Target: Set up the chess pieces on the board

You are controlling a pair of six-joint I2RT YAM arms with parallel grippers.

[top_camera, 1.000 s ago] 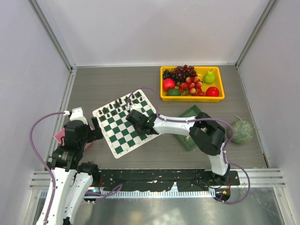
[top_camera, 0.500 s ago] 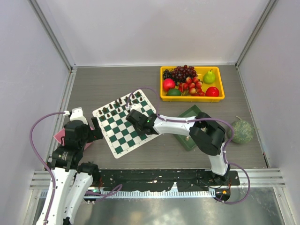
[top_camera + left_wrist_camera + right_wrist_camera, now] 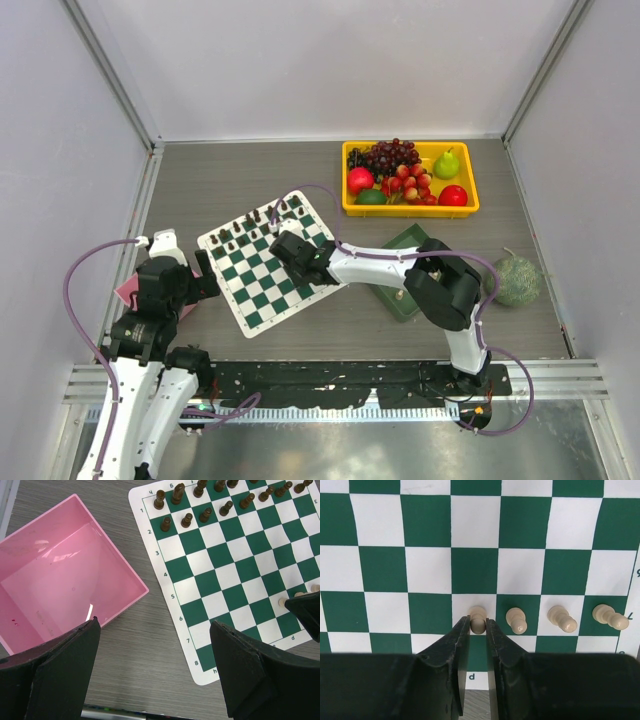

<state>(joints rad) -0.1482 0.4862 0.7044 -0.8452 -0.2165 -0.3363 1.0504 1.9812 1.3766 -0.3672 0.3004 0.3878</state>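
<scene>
The left gripper [image 3: 155,680] hangs off the board's [image 3: 235,575] left side, right by the pink box [image 3: 60,580]. Its fingers are spread wide and holding nothing. The dark pieces [image 3: 186,519] sit along the board's far rows. Over at the board's right edge, the right gripper [image 3: 478,630] has its fingers pinched on a cream pawn [image 3: 478,618] that sits on a white square in the second row in. Three more cream pawns [image 3: 516,620] are lined up beside it. Looks like it's mid set-down on a pawn. Next move is probably letting go cleanly and lifting straight off so the pawn doesn't tip, then fetching another.
</scene>
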